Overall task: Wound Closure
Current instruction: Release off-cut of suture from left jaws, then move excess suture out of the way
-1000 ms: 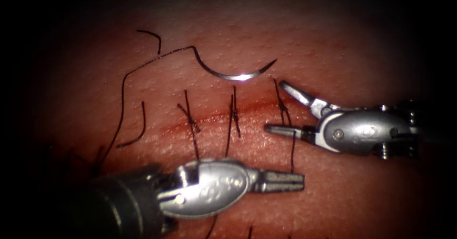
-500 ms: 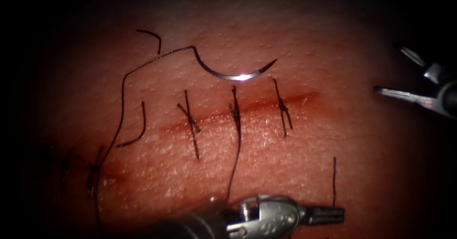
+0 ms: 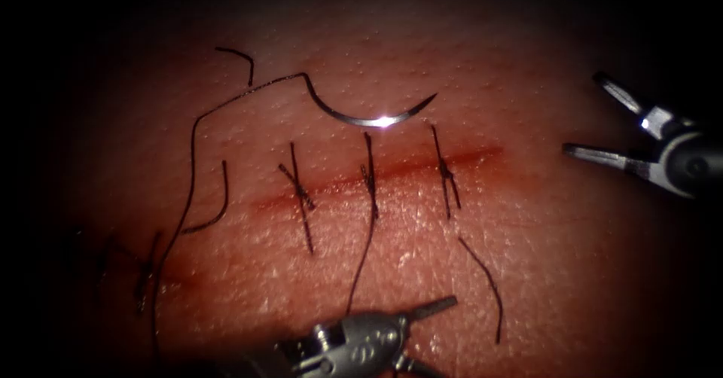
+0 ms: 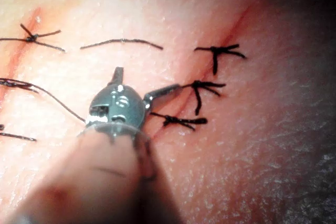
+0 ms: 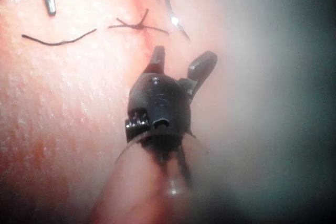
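The curved needle (image 3: 369,117) lies free on the tissue (image 3: 572,272) above the cut (image 3: 399,171), not in the tissue; its thread (image 3: 192,167) trails left and down. It also shows in the right wrist view as the needle (image 5: 173,3). My left tool (image 3: 440,338) is low below the cut, jaws open and holding nothing. It appears again as the left tool (image 4: 148,78) in its own wrist view. My right tool (image 3: 584,114) is off the cut's right end, jaws open and empty, seen too as the right tool (image 5: 184,53).
Three knotted stitches (image 3: 446,173) cross the cut, with more at the far left (image 3: 143,272). A loose cut piece of thread (image 3: 482,280) lies below the cut's right part. A long tail (image 3: 365,250) hangs from the middle stitch toward the left tool.
The left tool drew down and right, then back left a little, opened, and let go the cut piece of thread, which now lies on the tissue. The right tool withdrew to the right from the rightmost stitch, still open.
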`<state>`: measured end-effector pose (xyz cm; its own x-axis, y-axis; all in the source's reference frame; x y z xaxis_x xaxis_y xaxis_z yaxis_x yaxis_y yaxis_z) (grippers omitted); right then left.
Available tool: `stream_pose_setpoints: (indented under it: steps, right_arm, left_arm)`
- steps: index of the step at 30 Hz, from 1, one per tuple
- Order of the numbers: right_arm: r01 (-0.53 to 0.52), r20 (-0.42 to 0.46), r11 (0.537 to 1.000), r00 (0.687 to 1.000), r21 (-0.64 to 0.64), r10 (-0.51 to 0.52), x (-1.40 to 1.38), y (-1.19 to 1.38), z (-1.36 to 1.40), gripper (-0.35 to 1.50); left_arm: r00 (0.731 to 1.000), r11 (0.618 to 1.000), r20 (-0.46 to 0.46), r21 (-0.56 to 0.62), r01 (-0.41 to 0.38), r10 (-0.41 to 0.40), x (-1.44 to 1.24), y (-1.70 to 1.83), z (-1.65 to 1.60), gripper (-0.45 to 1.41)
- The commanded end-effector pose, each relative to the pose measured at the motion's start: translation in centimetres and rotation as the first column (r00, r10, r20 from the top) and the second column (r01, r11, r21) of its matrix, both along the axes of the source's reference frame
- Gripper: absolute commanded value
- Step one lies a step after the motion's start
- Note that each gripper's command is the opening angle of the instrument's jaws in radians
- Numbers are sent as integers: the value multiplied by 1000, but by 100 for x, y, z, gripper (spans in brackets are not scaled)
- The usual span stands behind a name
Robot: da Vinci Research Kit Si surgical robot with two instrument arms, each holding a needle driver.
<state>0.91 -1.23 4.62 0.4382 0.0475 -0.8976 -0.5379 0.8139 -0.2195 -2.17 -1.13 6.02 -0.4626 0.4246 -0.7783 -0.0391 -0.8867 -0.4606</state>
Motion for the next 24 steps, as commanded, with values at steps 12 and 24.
stream_pose_setpoints:
  steps: [12,24]
  right_arm:
    - [25,2,1000,1000,15,-25,14,7,2,116]
    - [33,8,999,999,19,-33,26,1,1,116]
  left_arm:
    - [995,989,40,-119,91,-87,49,41,-101,56]
    - [939,955,-178,-89,282,-294,58,78,-61,69]
